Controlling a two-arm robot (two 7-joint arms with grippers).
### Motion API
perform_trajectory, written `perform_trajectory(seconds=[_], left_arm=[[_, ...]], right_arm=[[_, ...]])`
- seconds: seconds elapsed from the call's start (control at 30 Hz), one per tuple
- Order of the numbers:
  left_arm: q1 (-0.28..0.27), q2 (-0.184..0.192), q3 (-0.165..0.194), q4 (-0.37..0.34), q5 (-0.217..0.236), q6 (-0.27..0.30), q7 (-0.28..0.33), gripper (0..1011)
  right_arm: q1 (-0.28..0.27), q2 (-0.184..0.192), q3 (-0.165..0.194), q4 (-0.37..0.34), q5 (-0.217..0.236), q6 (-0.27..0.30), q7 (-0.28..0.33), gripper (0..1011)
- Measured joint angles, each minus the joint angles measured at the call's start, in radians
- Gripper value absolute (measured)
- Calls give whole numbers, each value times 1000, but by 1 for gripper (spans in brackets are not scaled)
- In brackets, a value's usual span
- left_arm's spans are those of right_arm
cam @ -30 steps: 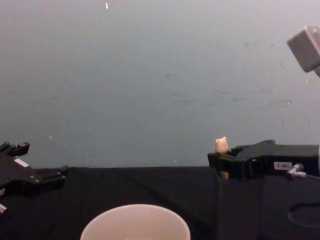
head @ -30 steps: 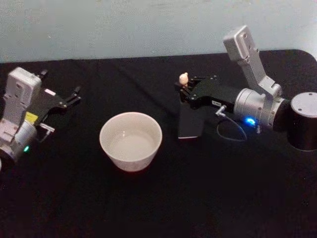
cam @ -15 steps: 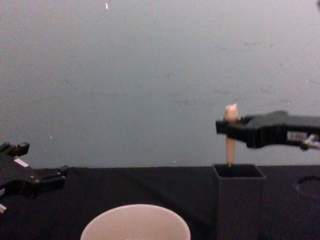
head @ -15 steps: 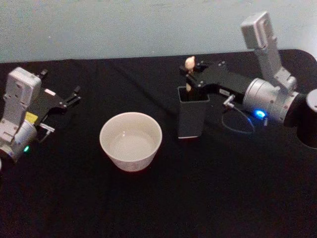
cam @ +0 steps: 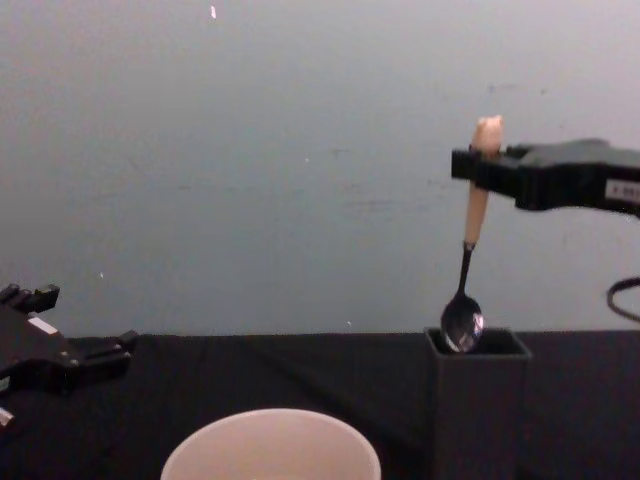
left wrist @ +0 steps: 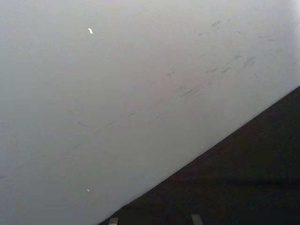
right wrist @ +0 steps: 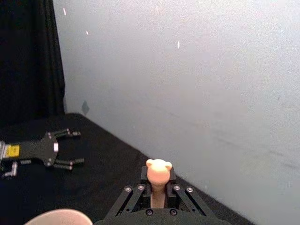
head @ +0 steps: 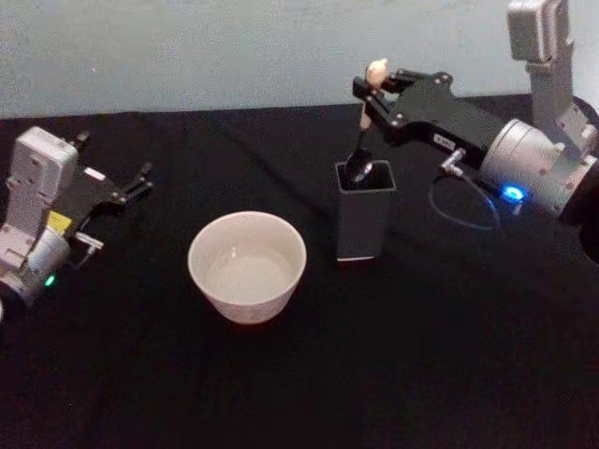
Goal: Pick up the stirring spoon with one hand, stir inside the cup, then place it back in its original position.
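The table (head: 421,355) is big and flat, and its top is black all over. Its far edge runs along a pale wall (head: 234,47). Two things stand on the black top. One is a round, wide cup (head: 247,267), creamy white, sitting upright near the middle with its open mouth facing up. The other is a tall dark box (head: 363,220) with a square open top. The box stands upright to the right of the cup and a little farther back. They are near each other but do not touch.
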Motion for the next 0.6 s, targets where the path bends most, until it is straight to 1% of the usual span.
perform_trajectory(seconds=[0.3, 0.4, 0.5, 0.6], left_arm=[[0, 0, 0, 0, 0, 0, 0, 1001], [0, 0, 0, 0, 0, 0, 0, 1001], [0, 0, 0, 0, 0, 0, 0, 1001], [0, 0, 0, 0, 0, 0, 0, 1002]], right_arm=[[-15, 4, 15, -40, 15, -31, -2, 174], [-18, 4, 19, -52, 23, -50, 0, 174], [-18, 1, 18, -57, 27, -61, 6, 174], [-15, -6, 3, -58, 29, -77, 17, 174]])
